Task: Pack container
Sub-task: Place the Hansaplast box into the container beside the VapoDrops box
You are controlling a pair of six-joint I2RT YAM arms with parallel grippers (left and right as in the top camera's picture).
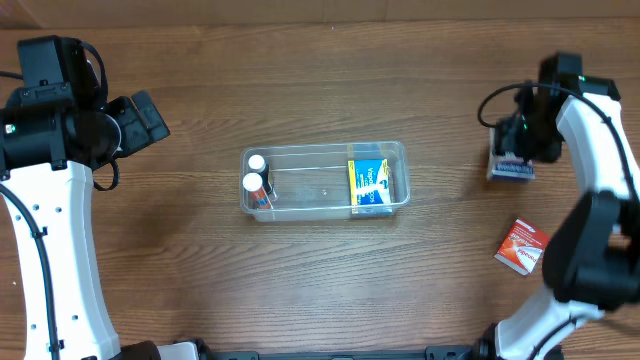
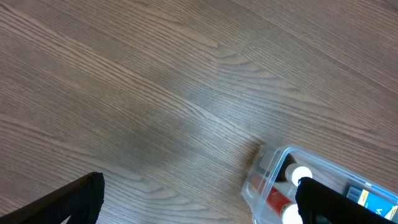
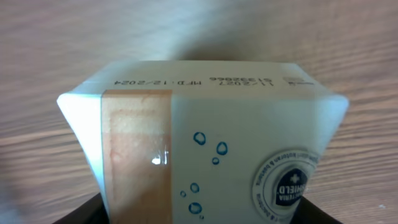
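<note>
The clear plastic container [image 1: 325,152] sits mid-table. It holds two white-capped bottles [image 1: 256,180] at its left end and a blue and yellow box [image 1: 369,185] at its right end. In the left wrist view the container's corner [image 2: 264,165] and the bottles [image 2: 298,174] show at lower right. My left gripper [image 1: 150,118] is open and empty at the far left, its fingers [image 2: 199,193] wide apart over bare wood. My right gripper [image 1: 515,148] is at the far right, shut on a white box [image 1: 512,170] with blue print, which fills the right wrist view [image 3: 205,137].
A red and white packet [image 1: 522,246] lies on the table near the right arm, in front of the white box. The tabletop is brown wood.
</note>
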